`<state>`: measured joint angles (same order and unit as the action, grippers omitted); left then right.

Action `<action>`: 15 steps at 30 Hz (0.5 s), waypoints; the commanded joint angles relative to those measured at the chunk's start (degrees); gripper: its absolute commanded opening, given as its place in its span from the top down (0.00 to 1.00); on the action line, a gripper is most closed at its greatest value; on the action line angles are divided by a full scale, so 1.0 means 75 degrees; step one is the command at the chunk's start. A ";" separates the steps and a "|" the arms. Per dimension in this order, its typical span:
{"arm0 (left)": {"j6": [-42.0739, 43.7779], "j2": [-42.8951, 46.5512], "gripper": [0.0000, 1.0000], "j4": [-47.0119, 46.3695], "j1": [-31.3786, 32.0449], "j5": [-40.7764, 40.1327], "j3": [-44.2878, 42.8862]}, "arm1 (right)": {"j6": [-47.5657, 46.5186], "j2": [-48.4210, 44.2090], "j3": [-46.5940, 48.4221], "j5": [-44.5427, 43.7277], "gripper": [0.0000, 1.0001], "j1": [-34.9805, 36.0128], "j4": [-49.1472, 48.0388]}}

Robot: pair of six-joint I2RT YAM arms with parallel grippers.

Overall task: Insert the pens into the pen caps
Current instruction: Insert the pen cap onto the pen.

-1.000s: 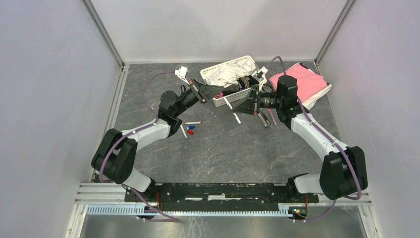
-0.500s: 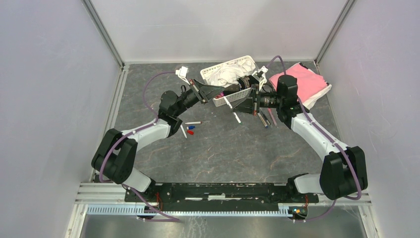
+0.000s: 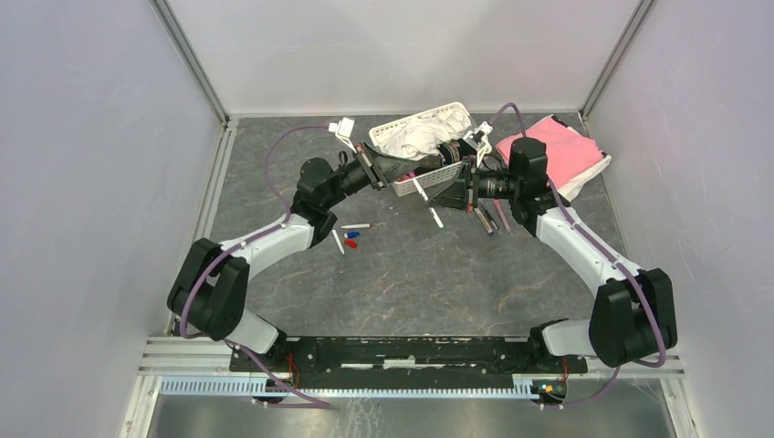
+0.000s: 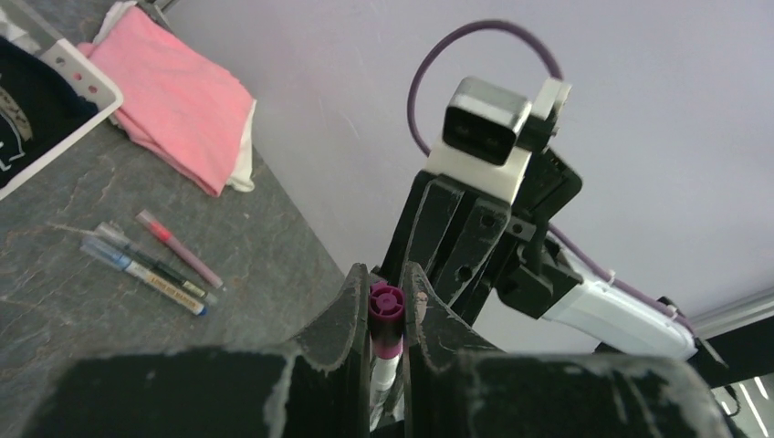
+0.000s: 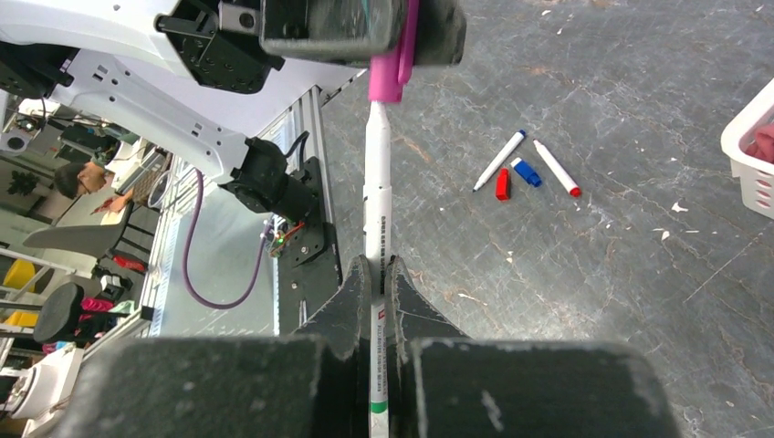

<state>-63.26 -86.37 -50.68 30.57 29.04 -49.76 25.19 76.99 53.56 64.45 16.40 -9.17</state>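
My left gripper [image 4: 384, 278] is shut on a magenta pen cap [image 4: 387, 308], held in the air. My right gripper [image 5: 375, 266] is shut on a white pen [image 5: 376, 210] with a green band. The pen's tip sits in the mouth of the magenta cap [image 5: 393, 66]. In the top view the two grippers meet in front of the basket, left [image 3: 415, 170] and right [image 3: 434, 199], with the pen [image 3: 429, 205] slanting between them. On the table lie two white pens [image 3: 358, 225] [image 3: 338, 242], a blue cap [image 3: 352, 234] and a red cap [image 3: 350, 244].
A white basket [image 3: 456, 114] holding cloth stands just behind the grippers. A folded pink cloth [image 3: 557, 151] lies at the back right. Several more pens [image 3: 488, 217] lie under the right forearm, also in the left wrist view [image 4: 151, 260].
My left arm has shifted a little up and to the right, bringing the magenta cap closer onto the pen's tip. The right arm has hardly moved.
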 commanded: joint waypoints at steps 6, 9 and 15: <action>0.1145 0.0554 0.98 0.1471 0.0085 0.0731 -0.0259 | -0.0149 0.0065 0.0464 -0.0091 1.00 0.0035 -0.0180; 0.1026 0.0582 0.98 0.1415 0.0086 0.0784 -0.0208 | -0.0224 0.0096 0.0473 -0.0175 1.00 0.0032 -0.0058; 0.0434 0.0476 0.98 0.1225 0.0331 0.0274 0.0068 | 0.0055 0.0283 0.0421 -0.0436 1.00 0.0035 -0.0136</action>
<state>-58.43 -83.64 -41.63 31.29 31.38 -49.98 25.02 77.87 54.30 63.86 16.84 -8.03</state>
